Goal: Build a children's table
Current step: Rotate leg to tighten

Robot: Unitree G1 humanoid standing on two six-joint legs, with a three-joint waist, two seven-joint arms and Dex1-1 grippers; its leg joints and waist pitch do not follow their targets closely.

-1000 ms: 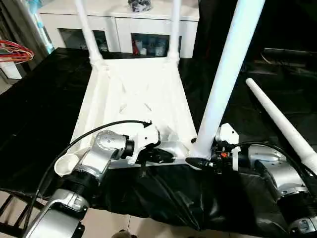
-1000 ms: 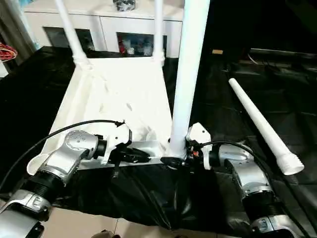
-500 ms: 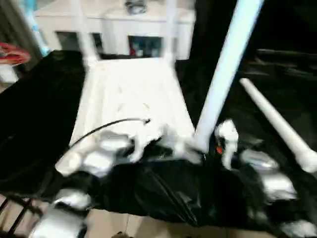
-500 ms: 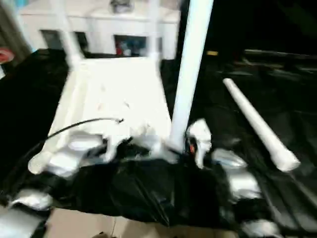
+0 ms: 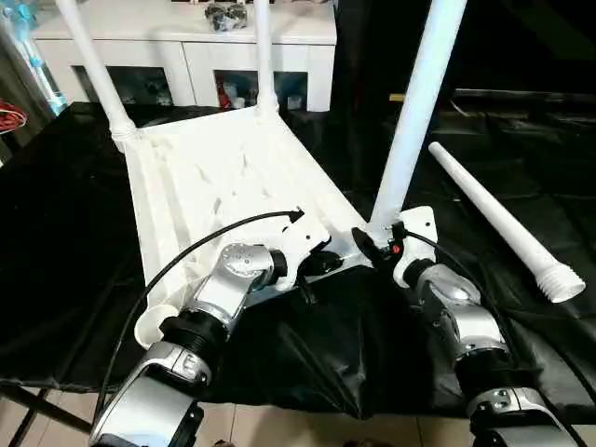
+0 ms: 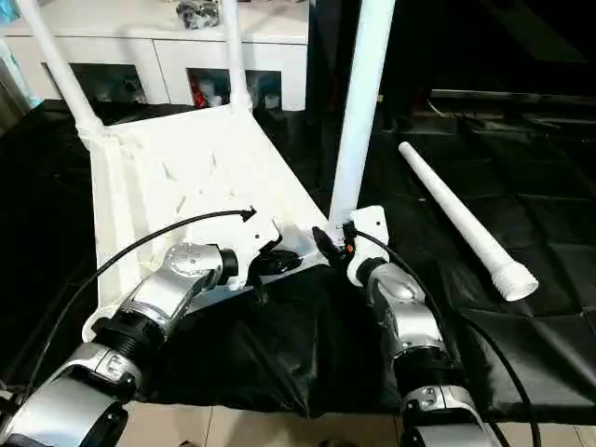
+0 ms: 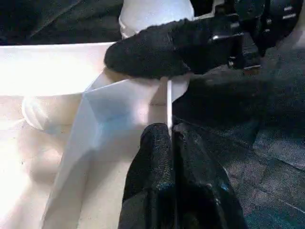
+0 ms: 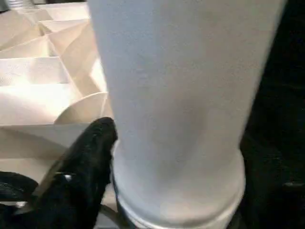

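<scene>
Children's table (image 5: 223, 177) lies upside down on the black sheet (image 5: 74, 233); we seat its third leg (image 5: 410, 121), right claw (image 5: 372, 248) around its base, left claw (image 5: 321, 265) pinching the rim; next, the loose leg (image 5: 498, 219).

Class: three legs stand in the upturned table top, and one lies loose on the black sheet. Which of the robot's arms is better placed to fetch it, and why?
Probably the right. The loose leg lies on the right gripper's side, while the left gripper is shut on the table top's rim, steadying it.
</scene>
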